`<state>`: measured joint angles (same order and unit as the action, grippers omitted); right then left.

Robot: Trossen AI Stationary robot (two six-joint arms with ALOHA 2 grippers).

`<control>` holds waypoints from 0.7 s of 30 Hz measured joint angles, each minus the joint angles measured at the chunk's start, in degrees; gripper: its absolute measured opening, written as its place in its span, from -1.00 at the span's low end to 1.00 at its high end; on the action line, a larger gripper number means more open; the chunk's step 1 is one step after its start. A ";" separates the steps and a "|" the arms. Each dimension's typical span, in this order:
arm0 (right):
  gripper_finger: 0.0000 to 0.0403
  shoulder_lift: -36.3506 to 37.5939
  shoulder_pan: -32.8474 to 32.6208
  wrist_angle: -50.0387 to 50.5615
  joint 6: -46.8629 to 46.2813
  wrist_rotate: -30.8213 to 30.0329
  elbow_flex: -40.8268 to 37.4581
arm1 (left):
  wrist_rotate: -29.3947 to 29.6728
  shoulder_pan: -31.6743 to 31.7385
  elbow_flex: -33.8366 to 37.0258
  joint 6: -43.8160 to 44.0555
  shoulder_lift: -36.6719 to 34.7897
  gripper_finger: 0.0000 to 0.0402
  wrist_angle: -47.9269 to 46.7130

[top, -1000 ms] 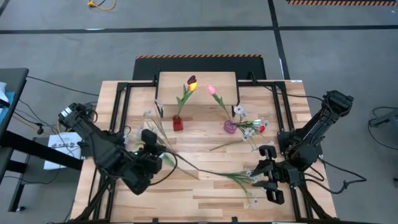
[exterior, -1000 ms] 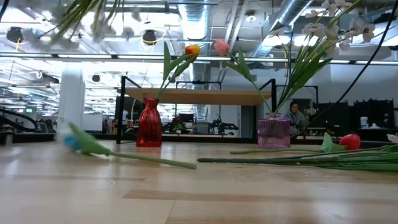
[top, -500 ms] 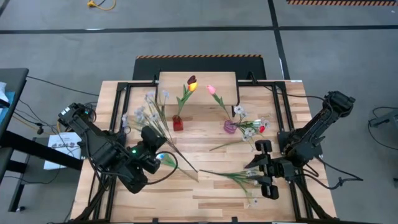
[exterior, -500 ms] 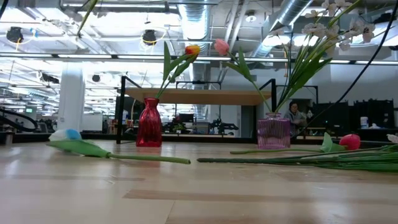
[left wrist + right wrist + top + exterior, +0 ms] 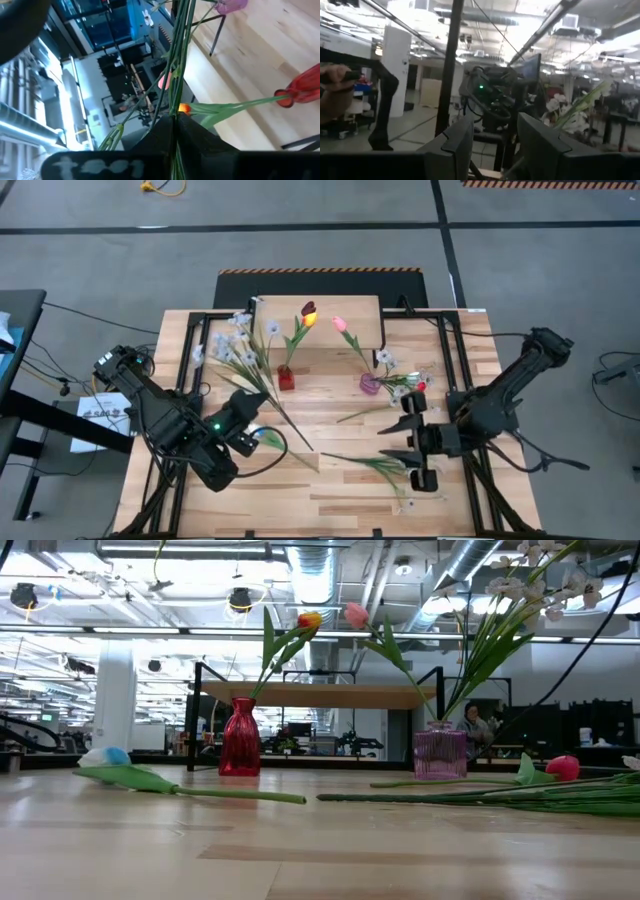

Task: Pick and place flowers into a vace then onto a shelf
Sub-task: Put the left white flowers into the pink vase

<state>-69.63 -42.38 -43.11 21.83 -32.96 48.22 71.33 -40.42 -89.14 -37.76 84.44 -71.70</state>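
Between the left fingers [image 5: 200, 145], seemingly pinched, white-blossom spray [image 5: 232, 348] stems.

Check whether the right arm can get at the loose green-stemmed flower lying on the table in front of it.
Probably yes. The right gripper hovers open, empty, beside the green-stemmed flower on the slatted wooden table, with nothing between. The left gripper is off to the other side, holding the white blossom spray.
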 joint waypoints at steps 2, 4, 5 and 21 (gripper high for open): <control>-0.25 0.00 0.80 5.64 -1.93 -2.08 3.31 | 0.03 0.00 0.00 -2.17 0.00 -1.00 1.04; -0.22 0.00 1.86 11.97 -3.63 -4.80 6.77 | 0.07 0.00 0.00 -4.62 0.00 -1.00 1.56; -0.21 0.00 2.58 15.29 -4.70 -5.63 8.63 | 0.09 0.00 0.00 -5.90 0.00 -1.00 2.03; -0.05 -2.27 22.86 45.53 -26.39 13.70 25.54 | 3.93 1.00 0.02 -24.14 0.04 -1.00 14.43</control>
<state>-71.90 -19.53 2.42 -4.57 -19.27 73.76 75.26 -39.42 -89.12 -61.90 84.49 -57.27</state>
